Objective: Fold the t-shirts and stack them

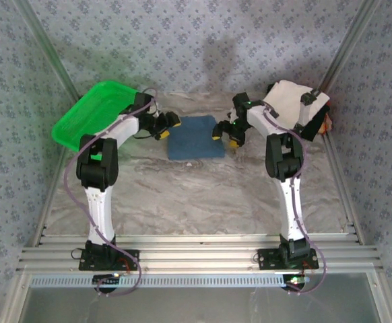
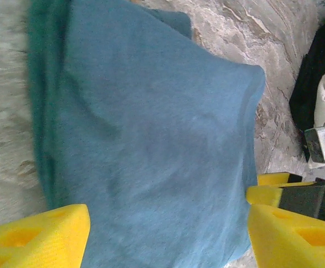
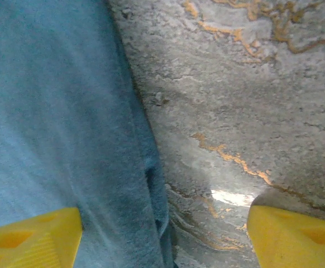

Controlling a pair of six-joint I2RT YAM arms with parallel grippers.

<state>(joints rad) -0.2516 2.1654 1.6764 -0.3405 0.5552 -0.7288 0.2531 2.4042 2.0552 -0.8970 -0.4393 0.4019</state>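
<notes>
Centrally, a folded dusty-blue t-shirt [image 1: 194,139] lies flat on the marble table [image 1: 182,195]; left gripper [image 1: 167,128] and right gripper [image 1: 225,136] flank it, jaws spread, holding nothing.

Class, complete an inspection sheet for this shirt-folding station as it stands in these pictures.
surface: marbled table, bare toward the near edge.
job's things: blue t-shirt folded into a rectangle, flat at the middle back; folded stack at far right, white with black patches on top.
clutter: green mesh basket at far left.
grippers: left gripper and right gripper at the blue t-shirt's left and right edges, jaws open, holding nothing.
cables: purple cables run along both arms.
surroundings: patterned walls; metal rails at the arm bases.
</notes>
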